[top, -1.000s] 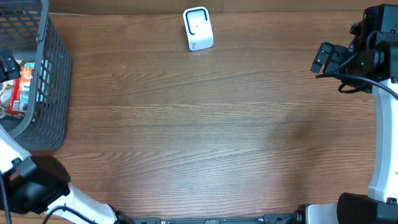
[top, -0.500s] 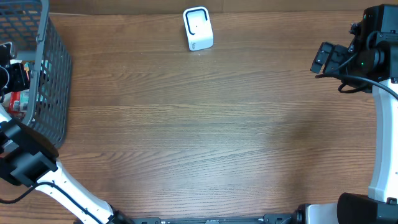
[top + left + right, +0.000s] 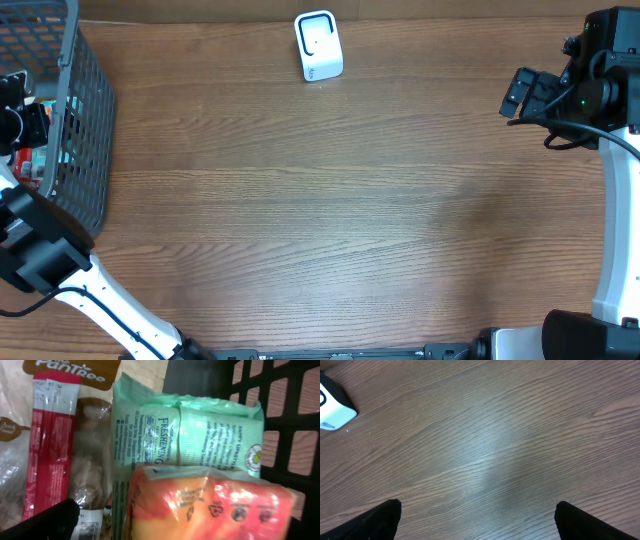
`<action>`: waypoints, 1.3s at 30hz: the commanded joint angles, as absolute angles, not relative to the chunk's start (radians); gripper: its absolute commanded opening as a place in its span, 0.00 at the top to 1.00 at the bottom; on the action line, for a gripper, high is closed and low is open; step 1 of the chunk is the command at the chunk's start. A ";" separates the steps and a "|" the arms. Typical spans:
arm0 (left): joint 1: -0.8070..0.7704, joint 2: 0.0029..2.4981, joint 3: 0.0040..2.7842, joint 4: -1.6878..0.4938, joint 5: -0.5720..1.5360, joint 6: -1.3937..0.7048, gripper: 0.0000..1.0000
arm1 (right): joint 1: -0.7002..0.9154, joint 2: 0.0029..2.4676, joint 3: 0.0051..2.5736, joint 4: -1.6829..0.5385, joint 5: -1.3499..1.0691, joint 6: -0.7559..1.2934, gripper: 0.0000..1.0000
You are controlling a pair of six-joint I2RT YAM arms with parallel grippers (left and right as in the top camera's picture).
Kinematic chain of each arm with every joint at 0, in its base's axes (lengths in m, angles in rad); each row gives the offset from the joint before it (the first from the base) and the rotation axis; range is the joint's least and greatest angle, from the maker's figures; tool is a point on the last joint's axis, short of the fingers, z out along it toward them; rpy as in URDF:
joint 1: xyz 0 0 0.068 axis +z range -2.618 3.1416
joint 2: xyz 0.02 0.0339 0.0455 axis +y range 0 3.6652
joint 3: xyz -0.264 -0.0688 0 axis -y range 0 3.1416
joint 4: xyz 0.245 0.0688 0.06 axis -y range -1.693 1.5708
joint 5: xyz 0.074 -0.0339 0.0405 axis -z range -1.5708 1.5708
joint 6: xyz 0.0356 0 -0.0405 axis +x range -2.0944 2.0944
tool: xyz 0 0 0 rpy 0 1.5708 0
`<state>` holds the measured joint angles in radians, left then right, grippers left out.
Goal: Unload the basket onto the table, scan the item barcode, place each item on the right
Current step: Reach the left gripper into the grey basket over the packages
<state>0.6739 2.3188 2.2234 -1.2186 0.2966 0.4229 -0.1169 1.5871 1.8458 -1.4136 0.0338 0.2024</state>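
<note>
At least 4 soft packets lie crowded in the basket (image 3: 85,120) at the table's (image 3: 320,220) left edge, near its far-left corner: a brown snack bag (image 3: 90,470) with a slim red-and-white packet on it, a green wipes pack (image 3: 200,435) just right of it, and an orange-red packet (image 3: 210,505) lying over the green one's lower part. The left gripper (image 3: 20,125) hangs inside the basket above them with its jaws spread wide and nothing clamped; only 1 fingertip shows in its wrist view, beside the brown bag.

The orange-red packet, being on top and nearest, looks the likeliest item to lift. It appears light and pliable, with a glossy film that may slip and crumple, so a pinch across a firm filled part or a sealed edge should hold better than one on loose film. A barcode can be made out.

At the middle of the far edge stands the white scanner (image 3: 318,45), well apart from the basket. By the right edge the right gripper (image 3: 480,525) hovers over bare wood, fingers wide apart and empty.
</note>
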 commanded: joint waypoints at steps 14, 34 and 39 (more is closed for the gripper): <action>0.653 2.336 2.144 -1.193 0.339 0.441 0.39 | -0.118 1.585 1.864 -1.409 0.044 0.205 0.00; 0.655 2.068 2.347 -1.185 0.250 0.207 0.49 | -0.118 1.585 1.864 -1.409 0.044 0.205 0.00; 0.653 1.883 2.352 -1.168 0.244 0.126 0.49 | -0.118 1.585 1.864 -1.409 0.044 0.206 0.00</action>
